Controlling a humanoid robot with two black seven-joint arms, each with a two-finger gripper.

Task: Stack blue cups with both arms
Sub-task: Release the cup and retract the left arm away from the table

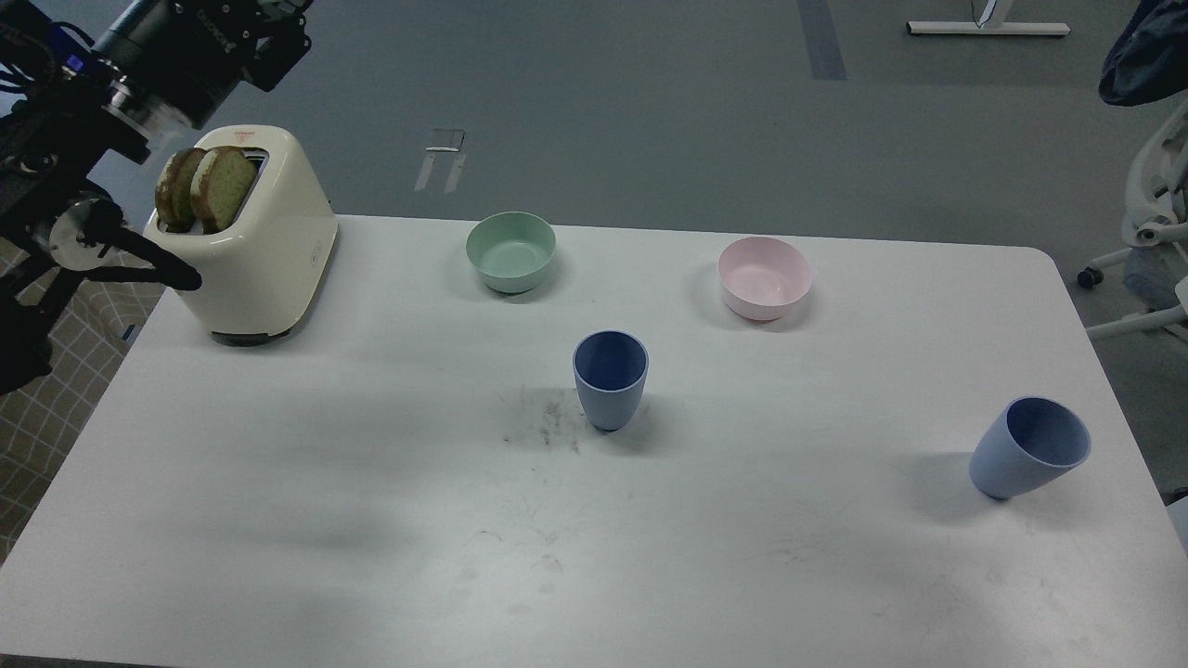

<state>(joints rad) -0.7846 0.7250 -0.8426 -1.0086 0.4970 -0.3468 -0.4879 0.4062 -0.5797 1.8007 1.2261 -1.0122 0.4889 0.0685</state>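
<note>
White desk. Blue cup #1 upright, approx centre of desk. Blue cup #2 at 4 o'clock from it, well apart, nr right edge, appears tilted, mouth leaning right. Mint bowl at 11 o'clock from centre cup, pink bowl at 1 o'clock. Cream toaster w/ 2 bread slices at desk's 10 o'clock corner. Left arm claw above toaster, top-left, cropped by frame; fingers apart or together: can't tell. Right arm not visible.
</note>
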